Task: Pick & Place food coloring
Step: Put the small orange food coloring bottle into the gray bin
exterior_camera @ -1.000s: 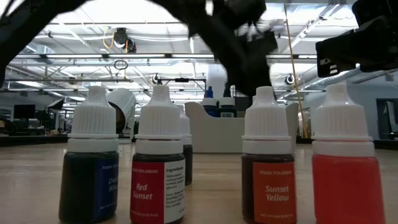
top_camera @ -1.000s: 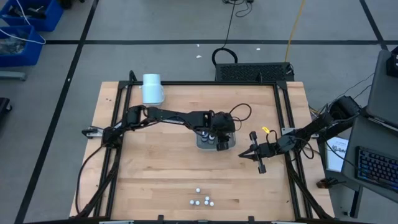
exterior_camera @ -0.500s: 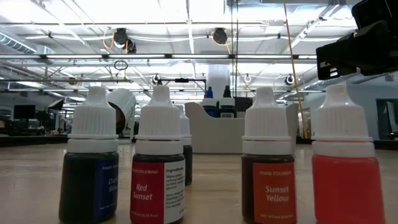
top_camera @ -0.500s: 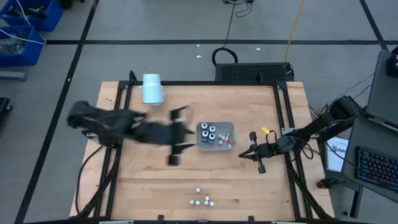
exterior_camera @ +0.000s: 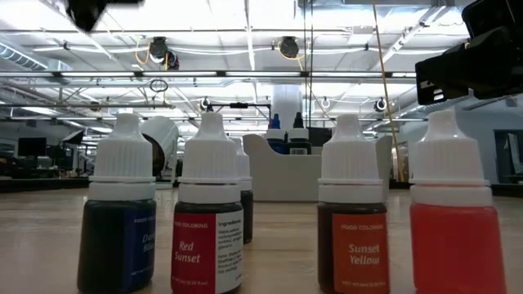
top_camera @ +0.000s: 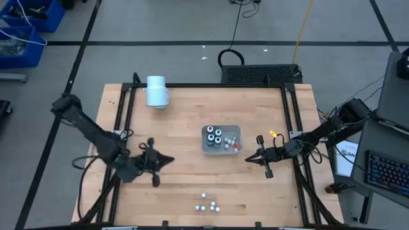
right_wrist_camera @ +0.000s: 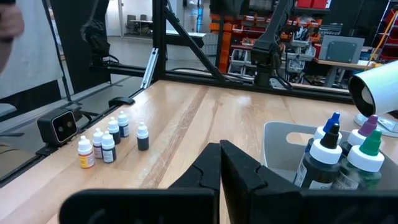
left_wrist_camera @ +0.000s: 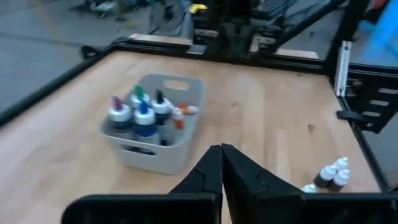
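Your left claw (top_camera: 155,170) is closed on nothing, its two fingers pressed tip to tip in its wrist view. It sits over the counter's (top_camera: 185,128) left half, toward the near edge, with bare wood under it. Your right claw (top_camera: 261,159) is closed and empty too, waiting just inside the right edge of the counter.

Between the two, nearer the right one, stands the grey tray (top_camera: 208,148) close to the counter's middle. It holds the larger dark bottles (top_camera: 217,137) with green and blue tips, plus a couple of small ones lying by them. A small cluster of little bottles (top_camera: 208,206) stands apart near the near edge, roughly midway along it. A pale blue cylinder (top_camera: 156,91) lies near the far left corner, well away from all this.

The little bottles are tall for their base and stand close together, so a claw coming down slightly off will likely knock a neighbour over and send it rolling. You also need to open the claw before descending; closed as it is, it would just push a bottle flat. I judge the near edge a risk too, since a toppled bottle could roll off.
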`<state>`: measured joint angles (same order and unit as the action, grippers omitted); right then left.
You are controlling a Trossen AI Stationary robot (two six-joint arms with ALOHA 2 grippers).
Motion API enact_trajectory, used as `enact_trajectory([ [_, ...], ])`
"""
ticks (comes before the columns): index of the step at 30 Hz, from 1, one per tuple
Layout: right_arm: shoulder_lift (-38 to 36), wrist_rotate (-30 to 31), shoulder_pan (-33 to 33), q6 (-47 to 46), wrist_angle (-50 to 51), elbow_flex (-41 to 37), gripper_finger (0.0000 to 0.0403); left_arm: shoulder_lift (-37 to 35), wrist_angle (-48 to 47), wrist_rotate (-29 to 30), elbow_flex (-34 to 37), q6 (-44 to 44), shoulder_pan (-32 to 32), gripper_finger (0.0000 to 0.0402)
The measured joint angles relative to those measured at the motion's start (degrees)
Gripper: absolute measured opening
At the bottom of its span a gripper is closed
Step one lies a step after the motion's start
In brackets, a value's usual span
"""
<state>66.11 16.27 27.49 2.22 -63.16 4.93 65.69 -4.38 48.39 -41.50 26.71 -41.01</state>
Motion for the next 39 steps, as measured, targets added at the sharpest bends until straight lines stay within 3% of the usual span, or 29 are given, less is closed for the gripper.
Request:
enact_trajectory([
  [5,0.0,0.01,0.0,-0.02,-0.03,0.0,0.0,5.88,36.28,-6.12,15.7,-11.31,2.67,0.0006],
  [10,0.02,-2.04,-0.02,-1.87,1.94,1.03,0.0,10.18,52.28,-7.29,22.31,-16.71,5.66,0.0009],
  [14,0.73,-6.06,0.15,-3.13,11.98,6.35,0.0,10.11,52.47,-9.66,22.89,-16.5,8.1,0.0004],
  [18,3.8,-5.82,2.73,-7.71,30.67,18.24,0.0,9.94,52.44,-10.89,22.93,-16.19,8.89,0.0017],
  [22,10.22,0.08,8.6,-9.27,46.14,32.17,0.0,9.94,52.29,-10.94,22.93,-16.16,8.91,0.0024],
  [25,16.79,4.54,11.98,-12.11,49.02,40.08,0.0,9.94,52.3,-10.96,22.93,-16.08,8.91,0.0017],
  [31,29.21,4.71,15.49,-15.91,51.45,52.36,0.0011,9.94,52.28,-10.98,22.93,-14.87,8.91,0.0007],
  [35,36.17,4.73,16.61,-15.66,55.73,57.95,0.0048,9.94,52.26,-11.0,22.93,-14.32,8.91,0.0028],
  [39,40.48,6.49,16.36,-14.61,53.54,58.97,0.01,9.94,52.26,-11.0,22.93,-14.56,8.91,0.0036],
])
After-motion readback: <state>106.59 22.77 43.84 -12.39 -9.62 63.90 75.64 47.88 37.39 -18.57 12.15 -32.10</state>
